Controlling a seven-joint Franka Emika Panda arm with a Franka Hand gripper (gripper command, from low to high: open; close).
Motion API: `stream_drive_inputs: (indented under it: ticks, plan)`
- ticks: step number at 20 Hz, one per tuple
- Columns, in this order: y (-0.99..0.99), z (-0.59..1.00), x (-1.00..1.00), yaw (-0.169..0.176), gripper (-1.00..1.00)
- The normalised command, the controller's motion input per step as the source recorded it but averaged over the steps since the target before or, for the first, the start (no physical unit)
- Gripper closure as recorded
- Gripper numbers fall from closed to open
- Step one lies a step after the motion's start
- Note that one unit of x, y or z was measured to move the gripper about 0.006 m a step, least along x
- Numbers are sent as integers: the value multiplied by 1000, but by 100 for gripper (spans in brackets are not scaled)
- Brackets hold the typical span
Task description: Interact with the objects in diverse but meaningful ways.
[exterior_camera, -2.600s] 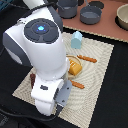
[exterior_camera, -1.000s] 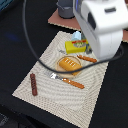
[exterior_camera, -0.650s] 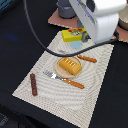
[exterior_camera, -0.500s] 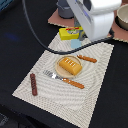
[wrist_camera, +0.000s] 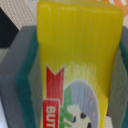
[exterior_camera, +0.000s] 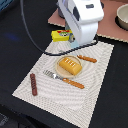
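The gripper (wrist_camera: 75,65) holds the yellow butter block (wrist_camera: 77,60) tight, with one grey finger (wrist_camera: 17,65) pressed on each long side. In the exterior view, the butter block (exterior_camera: 61,35) is held above a far corner of the striped placemat (exterior_camera: 100,80), partly under the white arm (exterior_camera: 82,20). The bread loaf (exterior_camera: 69,65) lies on a small plate near the middle of the mat. A fork (exterior_camera: 62,78) lies just beside the plate. The dark brown sausage (exterior_camera: 33,84) lies by the mat's edge at the exterior view's left.
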Motion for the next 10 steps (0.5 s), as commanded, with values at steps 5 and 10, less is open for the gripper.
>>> stream_drive_inputs:
  ticks: [5,10]
  plan:
    - [491,-335,-978,0,100]
    - [615,-296,-917,0,100]
